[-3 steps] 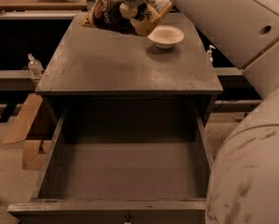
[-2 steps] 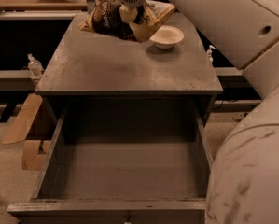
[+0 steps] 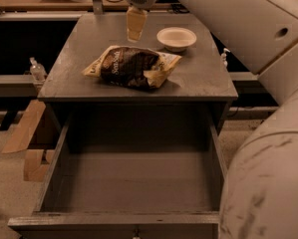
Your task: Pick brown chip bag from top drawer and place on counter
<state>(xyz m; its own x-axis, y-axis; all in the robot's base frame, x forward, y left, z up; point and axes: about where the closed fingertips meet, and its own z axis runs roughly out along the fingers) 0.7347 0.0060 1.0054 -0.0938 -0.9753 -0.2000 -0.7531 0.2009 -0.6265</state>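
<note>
One brown chip bag [image 3: 133,66], lying flat on the counter [image 3: 201,78], apart from our pincer [image 3: 135,26] hanging just behind it; whether spread or pressed together we cannot tell; top drawer [image 3: 133,183] open.

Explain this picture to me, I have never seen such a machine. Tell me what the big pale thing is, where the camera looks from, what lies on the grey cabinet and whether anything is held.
The big pale shape on the right is a robot's arm. It ends in the gripper, its grasping tool, hanging above the back of the grey counter. The one camera looks down from the front; its mounting cannot be told. On the counter lie a brown chip bag and, behind it to the right, a small cream bowl. The top drawer below stands open. The bag lies apart from the gripper; nothing is held.
</note>
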